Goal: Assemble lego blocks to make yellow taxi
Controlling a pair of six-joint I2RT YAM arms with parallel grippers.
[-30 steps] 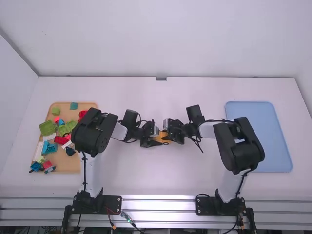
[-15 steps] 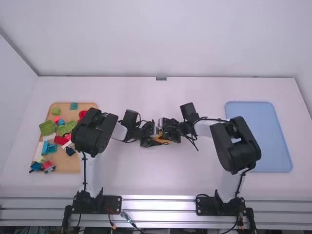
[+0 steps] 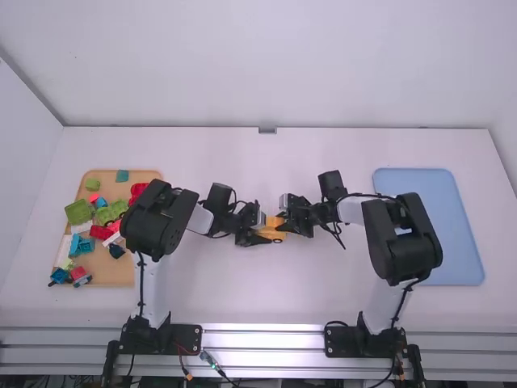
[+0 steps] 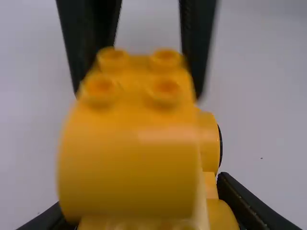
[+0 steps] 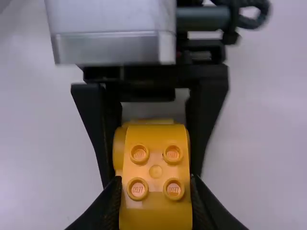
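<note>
My left gripper (image 3: 262, 231) and right gripper (image 3: 285, 224) face each other at mid-table, with the yellow block assembly (image 3: 275, 229) between them. In the left wrist view, my left gripper (image 4: 140, 196) is shut on the rear of the yellow assembly (image 4: 129, 167), a rounded block close to the camera and a round wheel-like part at its side. Four studs face up near the right arm's black fingers (image 4: 197, 43). The right wrist view has my right gripper (image 5: 155, 178) shut on a yellow four-stud block (image 5: 156, 171); the left arm's fingers flank it farther back.
A wooden tray (image 3: 109, 271) of mixed green, red, blue and white blocks is at the left, partly under the left arm. On the right, a light blue tray (image 3: 444, 234) lies beside and partly behind the right arm.
My right gripper moved left toward the assembly, then back right, exposing more yellow between the grippers. The left arm has shifted slightly right.
</note>
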